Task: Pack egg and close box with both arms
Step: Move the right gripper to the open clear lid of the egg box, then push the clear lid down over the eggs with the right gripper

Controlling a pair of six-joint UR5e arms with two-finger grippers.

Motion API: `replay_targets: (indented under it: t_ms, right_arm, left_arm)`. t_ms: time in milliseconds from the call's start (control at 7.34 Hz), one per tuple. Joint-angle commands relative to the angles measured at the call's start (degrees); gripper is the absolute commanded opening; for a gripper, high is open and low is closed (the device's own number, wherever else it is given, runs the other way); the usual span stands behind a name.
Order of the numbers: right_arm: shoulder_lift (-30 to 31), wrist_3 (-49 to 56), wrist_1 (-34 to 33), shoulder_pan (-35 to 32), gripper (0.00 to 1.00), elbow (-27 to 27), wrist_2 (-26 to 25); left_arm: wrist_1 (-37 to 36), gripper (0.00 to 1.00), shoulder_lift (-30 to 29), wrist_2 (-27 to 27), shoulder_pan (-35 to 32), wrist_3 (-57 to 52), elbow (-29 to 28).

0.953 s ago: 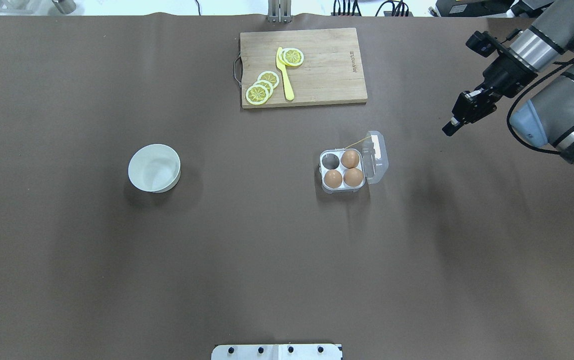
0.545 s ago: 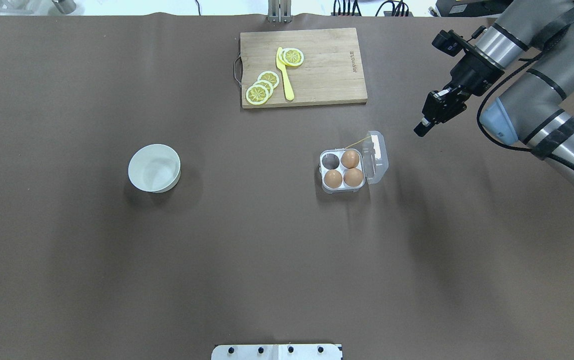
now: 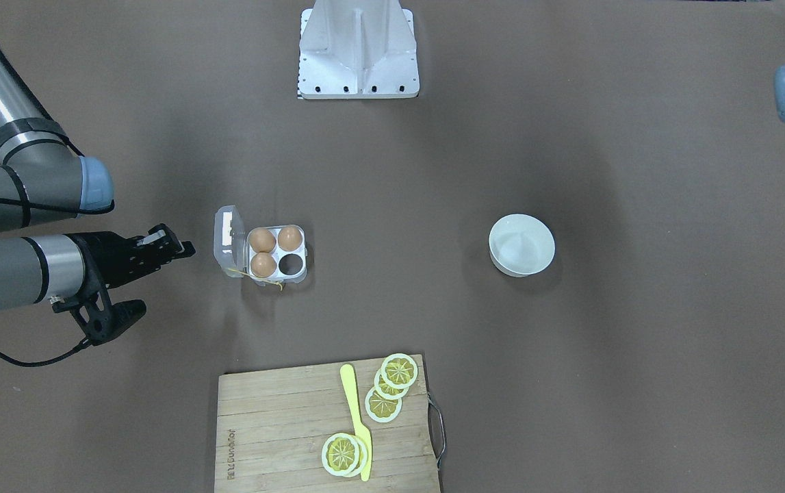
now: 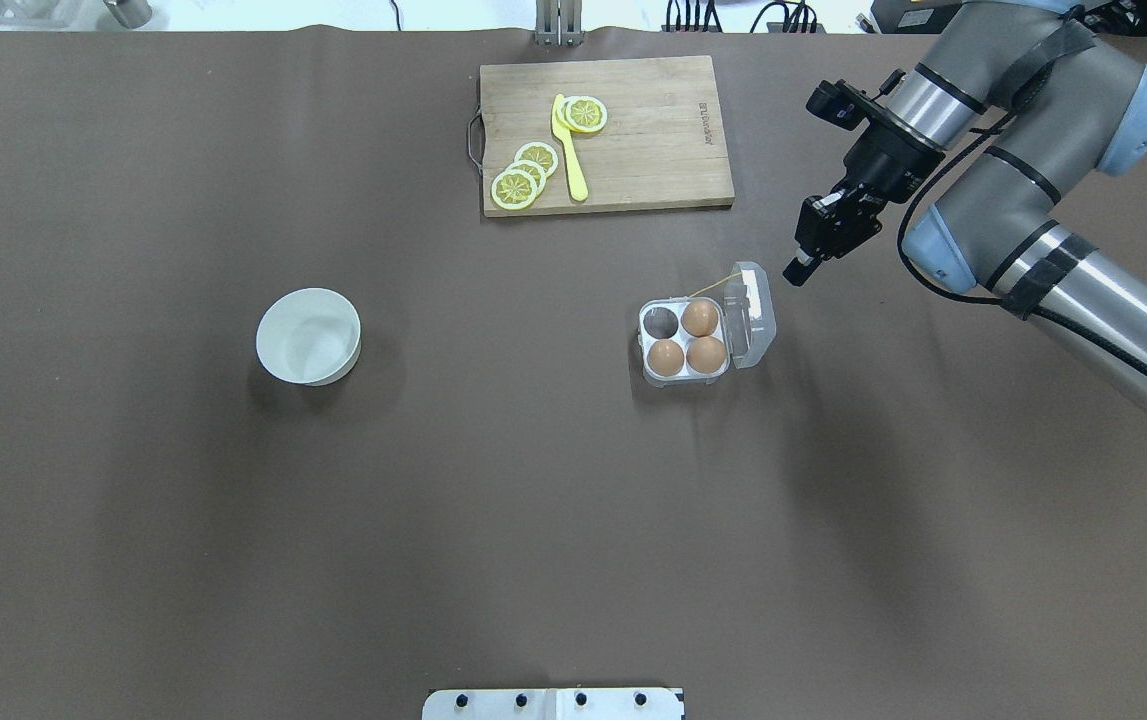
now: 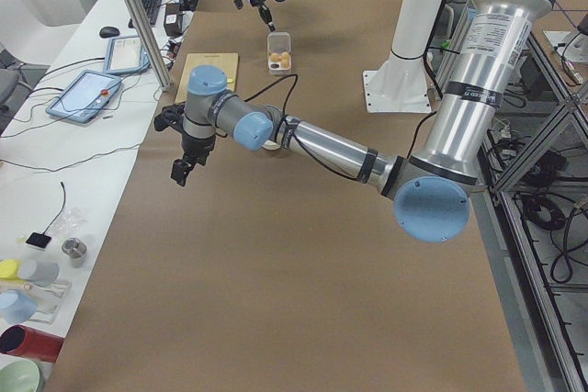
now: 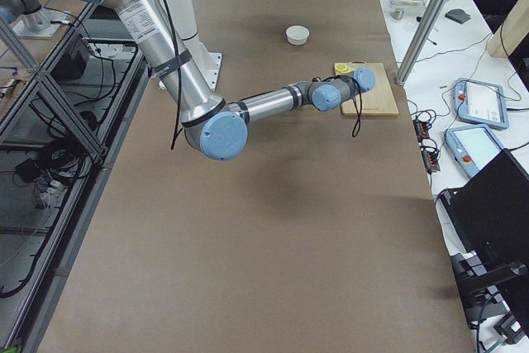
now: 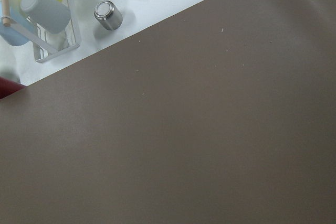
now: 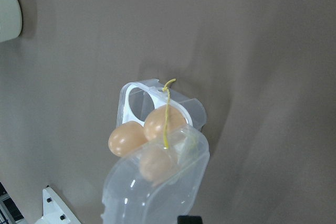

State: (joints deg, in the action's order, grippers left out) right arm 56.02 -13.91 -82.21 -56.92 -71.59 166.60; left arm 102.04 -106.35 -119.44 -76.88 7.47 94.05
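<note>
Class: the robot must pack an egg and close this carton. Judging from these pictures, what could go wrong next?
1. The right tool is close to the raised lid; a sideways knock could slide the egg carton instead of closing it.
2. One cell is empty; closing the lid now would probably leave the packing step undone.

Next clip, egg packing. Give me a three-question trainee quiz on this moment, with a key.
1. How many brown eggs sit in the egg carton?
2. True or false: the carton's lid is shut.
3. The empty cell lies: A, beside the lid; B, on the side away from it.
Key: 1, three. 2, false; it is open. 3, B.
</note>
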Motion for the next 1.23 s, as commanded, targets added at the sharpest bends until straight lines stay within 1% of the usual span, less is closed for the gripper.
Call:
replay_targets:
  t_ms: [0,408,817,1089]
  right_arm:
    - [-1.43,-0.06,0.29,1.54,0.00,1.46,-0.04]
    - [-2.57,-0.24,0.20,3.21,0.00,1.46,-0.13]
    - [-8.01,-1.11,0.03,3.30,0.00,4.87,0.05]
    - [-9.51,-1.29,0.03,3.39,0.00,5.24,0.05]
  left_arm:
    - [0.00,0.97,0.00,0.00,-0.03,0.09,-0.01]
    - [-0.09,0.97,0.00,0.09,-0.11,0.09,-0.10]
    - [-0.09,0.97,0.00,0.09,-0.11,0.09,-0.01]
    - [-0.09,0.97,0.00,0.09,-0.11,0.18,-0.01]
